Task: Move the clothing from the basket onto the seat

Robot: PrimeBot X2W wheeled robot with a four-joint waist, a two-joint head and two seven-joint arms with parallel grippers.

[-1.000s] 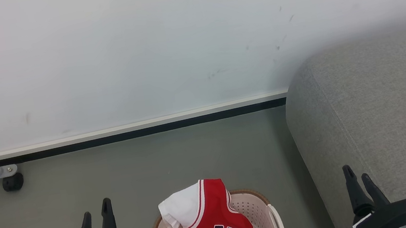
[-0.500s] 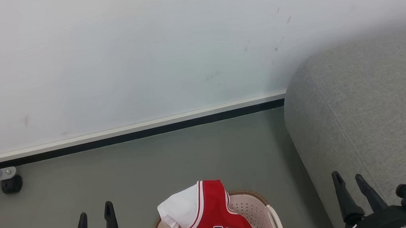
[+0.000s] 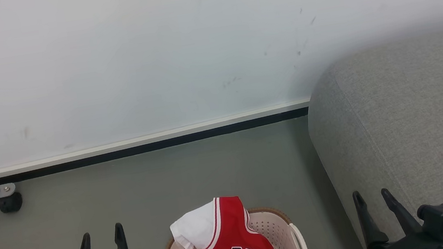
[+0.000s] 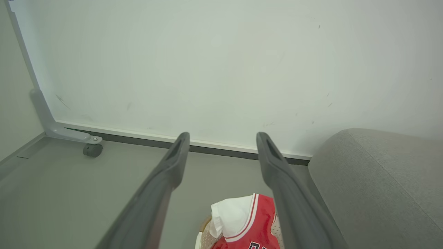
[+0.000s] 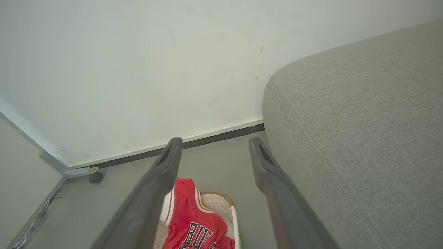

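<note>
The left gripper and right gripper stand fully open and empty, flanking the basket holding the clothing.

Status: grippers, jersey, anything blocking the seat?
Left gripper open, empty. Right gripper open, empty. Jersey in basket, draped over its rim. No obstacle seen toward seat.

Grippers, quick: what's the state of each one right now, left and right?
Left gripper: open, holding nothing.
Right gripper: open, holding nothing.
</note>
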